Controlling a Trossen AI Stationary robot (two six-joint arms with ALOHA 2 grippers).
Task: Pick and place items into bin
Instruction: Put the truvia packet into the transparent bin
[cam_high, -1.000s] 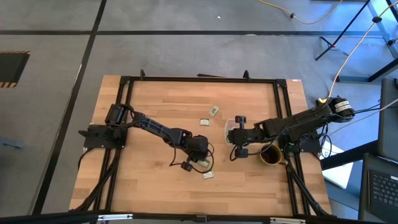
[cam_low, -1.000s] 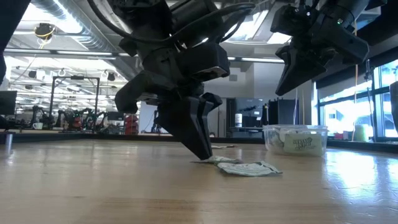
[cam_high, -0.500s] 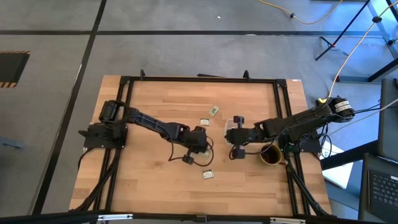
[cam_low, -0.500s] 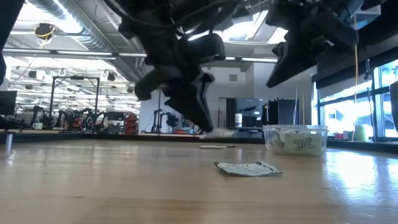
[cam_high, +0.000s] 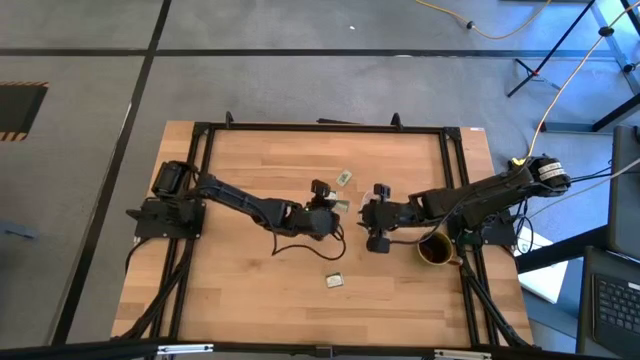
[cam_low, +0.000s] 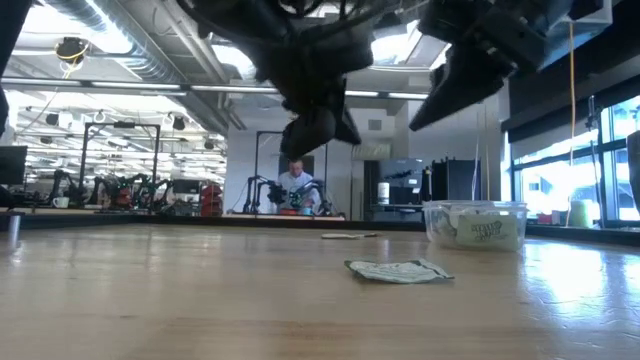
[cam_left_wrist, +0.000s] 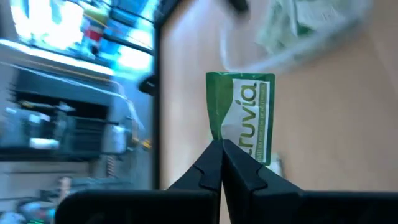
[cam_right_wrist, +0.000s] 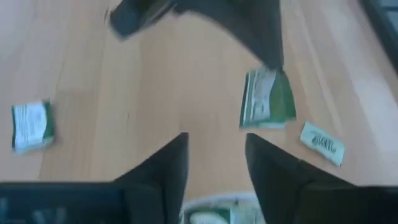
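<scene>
Our left gripper (cam_left_wrist: 222, 151) has lifted off the table (cam_high: 240, 290) in the last second and swung toward the bin (cam_low: 474, 224), so we judge the pick done and a handover to our right gripper next. Its fingers are pinched closed on one green packet (cam_left_wrist: 241, 113), held above the wood near the bin. Our right gripper (cam_right_wrist: 214, 152) hovers over the bin with fingers apart, holding nothing. Another packet (cam_low: 395, 270) lies flat on the table, and the bin already holds several.
</scene>
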